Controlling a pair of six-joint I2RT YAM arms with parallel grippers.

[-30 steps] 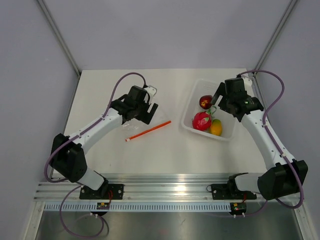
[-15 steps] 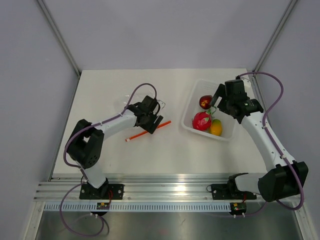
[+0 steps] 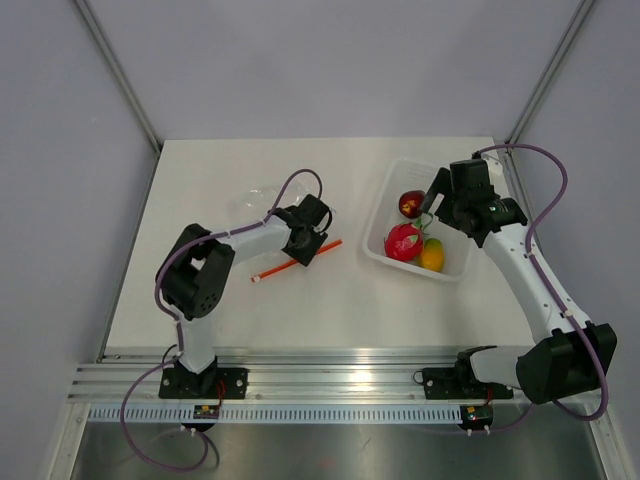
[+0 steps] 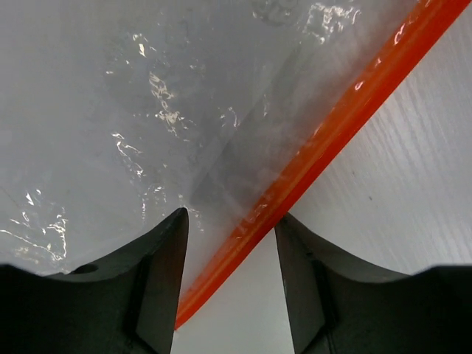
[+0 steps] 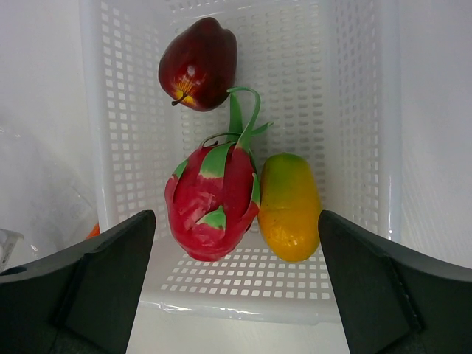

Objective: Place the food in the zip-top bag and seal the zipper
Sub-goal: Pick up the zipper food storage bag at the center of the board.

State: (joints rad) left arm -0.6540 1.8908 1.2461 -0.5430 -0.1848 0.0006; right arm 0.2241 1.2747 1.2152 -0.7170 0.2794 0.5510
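Zip-top bag lies left of centre on the worktop in the overhead view. Its film is barely readable, and its zipper shows as an orange-red slant along its lower right side. The left jaws sit over the strip's upper right part; their opening cannot be told from here. All the food is in the perforated tray at upper right: the dark red fruit, the pink-red fruit and the yellow-orange fruit. The right jaws hover over them.

In the left wrist view the jaws are part open and hold nothing. The zipper runs diagonally through the gap between the fingers, with the clear film filling the upper left. If they close here they would likely pinch both lips of the mouth together, or the thin strip could skid out and drag the floppy bag.

In the right wrist view the jaws are wide open and empty above the tray. The pink-red fruit presses against the yellow-orange fruit, and its leaves reach toward the dark red fruit. A grasp on one may shove its neighbour or snag the leaves.
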